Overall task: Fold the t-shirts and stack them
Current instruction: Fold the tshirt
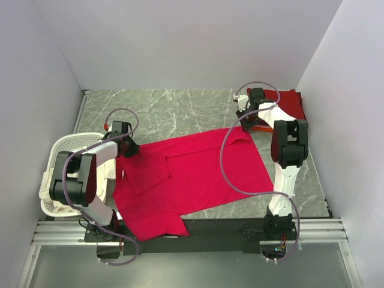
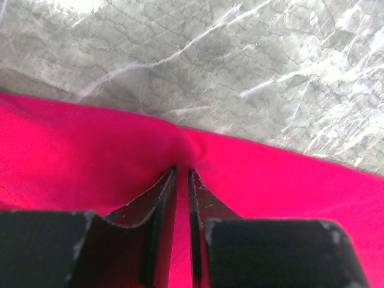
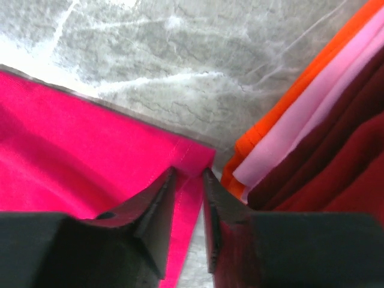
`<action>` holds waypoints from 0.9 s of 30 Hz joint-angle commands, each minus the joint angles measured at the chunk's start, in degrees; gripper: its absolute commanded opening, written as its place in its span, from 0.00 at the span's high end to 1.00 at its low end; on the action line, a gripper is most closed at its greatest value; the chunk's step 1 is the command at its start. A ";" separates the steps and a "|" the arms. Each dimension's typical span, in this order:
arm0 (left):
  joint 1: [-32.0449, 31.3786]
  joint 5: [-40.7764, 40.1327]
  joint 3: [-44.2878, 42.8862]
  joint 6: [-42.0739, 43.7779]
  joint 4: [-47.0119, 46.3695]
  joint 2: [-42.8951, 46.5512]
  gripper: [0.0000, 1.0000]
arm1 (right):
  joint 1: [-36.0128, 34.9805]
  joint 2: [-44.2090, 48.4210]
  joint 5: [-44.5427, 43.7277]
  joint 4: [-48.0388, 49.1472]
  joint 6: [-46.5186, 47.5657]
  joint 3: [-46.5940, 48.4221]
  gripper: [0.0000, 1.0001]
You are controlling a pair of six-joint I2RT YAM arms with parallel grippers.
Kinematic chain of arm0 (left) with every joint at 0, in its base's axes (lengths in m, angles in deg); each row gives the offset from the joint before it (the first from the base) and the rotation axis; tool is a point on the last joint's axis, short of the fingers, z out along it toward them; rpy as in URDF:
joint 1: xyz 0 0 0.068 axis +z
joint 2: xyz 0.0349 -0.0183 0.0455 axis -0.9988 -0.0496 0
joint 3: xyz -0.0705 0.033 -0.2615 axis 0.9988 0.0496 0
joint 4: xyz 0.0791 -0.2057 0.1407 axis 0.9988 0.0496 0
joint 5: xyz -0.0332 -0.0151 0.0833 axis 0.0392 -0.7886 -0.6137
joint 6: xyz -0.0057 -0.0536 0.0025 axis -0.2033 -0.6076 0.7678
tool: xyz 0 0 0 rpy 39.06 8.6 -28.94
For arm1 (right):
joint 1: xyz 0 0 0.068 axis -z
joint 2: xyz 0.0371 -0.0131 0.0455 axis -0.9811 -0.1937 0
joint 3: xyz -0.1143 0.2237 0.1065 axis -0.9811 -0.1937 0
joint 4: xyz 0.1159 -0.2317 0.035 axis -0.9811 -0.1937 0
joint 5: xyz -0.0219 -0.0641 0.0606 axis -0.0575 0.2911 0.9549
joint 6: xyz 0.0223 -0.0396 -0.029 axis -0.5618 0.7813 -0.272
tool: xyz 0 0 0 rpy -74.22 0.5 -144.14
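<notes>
Red shirt [image 1: 198, 168] spread flat across middle of worktop [image 1: 180, 108], lower part reaching near edge. Basket [image 1: 60, 150] at left edge. Folded stack [image 1: 291, 102] in far right corner: maroon on top, pink then orange beneath. Left gripper [image 2: 182, 171] pinching shirt's far left edge, cloth puckering. Right gripper [image 3: 189, 173] closing on shirt's far right corner, just beside stack.

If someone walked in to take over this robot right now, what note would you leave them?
Left gripper: shut on the crimson shirt, at its far edge.
Right gripper: jaws straddle the same shirt's far right corner; grip unclear.
The shirt lies spread on the table.
Done: folded stack, orange, pale and maroon, at far right.
Left to do: fold the crimson shirt, stack it.
</notes>
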 commanded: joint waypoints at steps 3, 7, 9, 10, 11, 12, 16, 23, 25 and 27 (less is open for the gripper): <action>0.33 -0.14 -0.34 1.67 2.85 0.23 0.80 | -0.56 -1.10 2.04 -2.73 -0.11 4.23 0.77; 0.33 -0.14 -0.43 1.76 2.94 0.14 0.81 | -0.56 -1.54 2.83 -3.35 -0.02 5.46 0.93; 0.33 -0.14 -0.43 1.76 2.94 0.14 0.81 | -0.56 -1.28 2.40 -2.82 -0.20 5.91 1.00; 0.33 -0.22 -0.52 1.85 3.03 0.23 0.81 | -0.47 -1.02 2.13 -2.21 -0.29 6.17 1.00; 0.33 -0.23 -0.61 1.85 3.03 0.05 0.81 | -0.56 -1.01 1.87 -2.03 -0.29 6.87 1.00; 0.33 -0.23 -0.78 1.85 3.11 0.05 0.81 | -0.56 -1.01 0.82 -1.77 -0.37 7.40 1.00; 0.33 -0.49 -0.96 1.94 3.20 -0.30 0.81 | -0.56 -2.06 -1.55 -1.50 -0.46 9.94 1.00; 0.33 -0.66 -1.22 1.94 3.38 -0.65 0.81 | -0.56 -3.38 -3.67 -0.36 0.24 11.35 1.00; 0.33 -0.66 -1.49 2.03 3.29 -0.74 0.81 | -0.56 -3.91 -4.11 -0.01 0.41 11.44 1.00; 0.33 -0.58 -1.49 2.03 3.38 -0.91 0.81 | -0.47 -4.00 -5.07 0.43 0.15 11.36 0.97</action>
